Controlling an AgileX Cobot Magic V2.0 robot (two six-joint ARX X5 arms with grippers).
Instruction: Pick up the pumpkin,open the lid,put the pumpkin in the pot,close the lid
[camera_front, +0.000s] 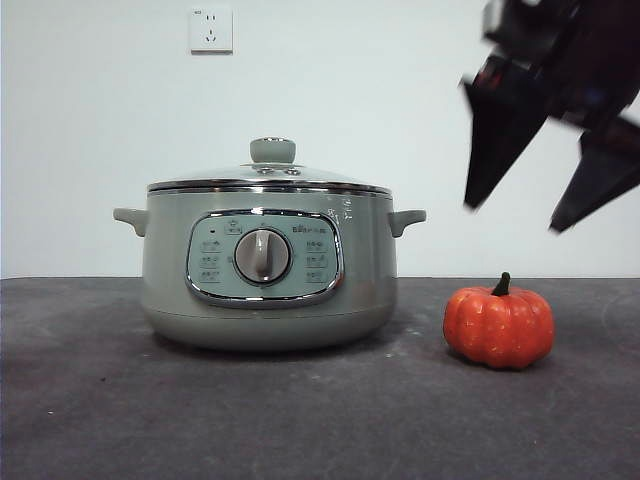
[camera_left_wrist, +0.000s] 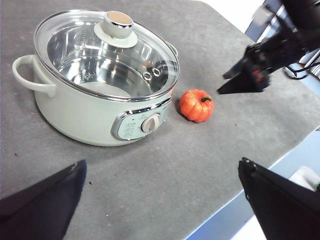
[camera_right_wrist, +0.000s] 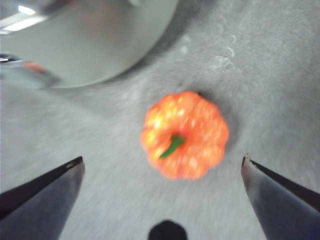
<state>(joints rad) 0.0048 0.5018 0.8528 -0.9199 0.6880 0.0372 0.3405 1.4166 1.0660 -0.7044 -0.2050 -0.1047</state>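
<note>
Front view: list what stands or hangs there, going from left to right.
Pot with its lid on top → pumpkin on the table → right gripper, open, hanging above the pumpkin and slightly further right.

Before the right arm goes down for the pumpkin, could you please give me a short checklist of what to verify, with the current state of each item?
1. Right gripper open: ok, its jaws stand wide apart.
2. Right gripper above the pumpkin: ok, the right wrist view shows the pumpkin between the jaws, the gripper above it and not touching.
3. Pumpkin upright on the table, stem up: ok.
4. Pumpkin apart from the pot: ok, a gap shows beside it.
5. Lid seated on the pot: ok, not yet opened.
6. Left gripper open and away from the things: ok.
</note>
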